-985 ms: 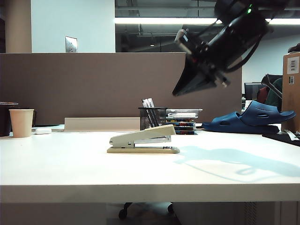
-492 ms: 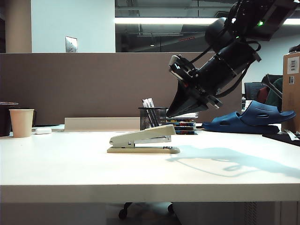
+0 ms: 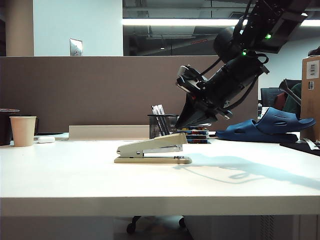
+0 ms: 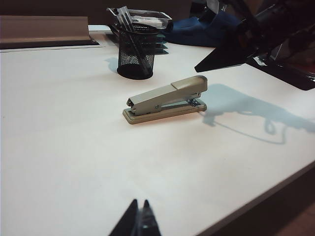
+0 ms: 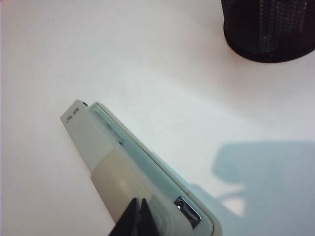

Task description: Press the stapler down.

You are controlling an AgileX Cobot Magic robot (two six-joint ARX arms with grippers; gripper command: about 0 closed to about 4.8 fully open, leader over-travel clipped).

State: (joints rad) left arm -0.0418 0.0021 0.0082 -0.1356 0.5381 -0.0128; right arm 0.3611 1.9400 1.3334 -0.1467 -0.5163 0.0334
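Observation:
The beige stapler (image 3: 152, 149) lies on the white table, its top arm raised at the right end. It also shows in the left wrist view (image 4: 166, 98) and close up in the right wrist view (image 5: 123, 167). My right gripper (image 3: 178, 127) is shut, its black pointed tip hanging just above the stapler's raised front end, with a small gap between them; the right wrist view has the gripper (image 5: 137, 202) over the lighter front part of the top arm. My left gripper (image 4: 139, 202) is shut and empty, low over bare table well short of the stapler.
A black mesh pen cup (image 3: 162, 126) stands just behind the stapler, with stacked trays (image 3: 195, 129) beside it. A blue slipper (image 3: 270, 126) lies at the back right. A paper cup (image 3: 23, 131) stands at the far left. A brown partition runs behind the table.
My right arm has come down and leftward, bringing its shut tip from high above the table to just over the stapler's front end. The stapler has not moved.

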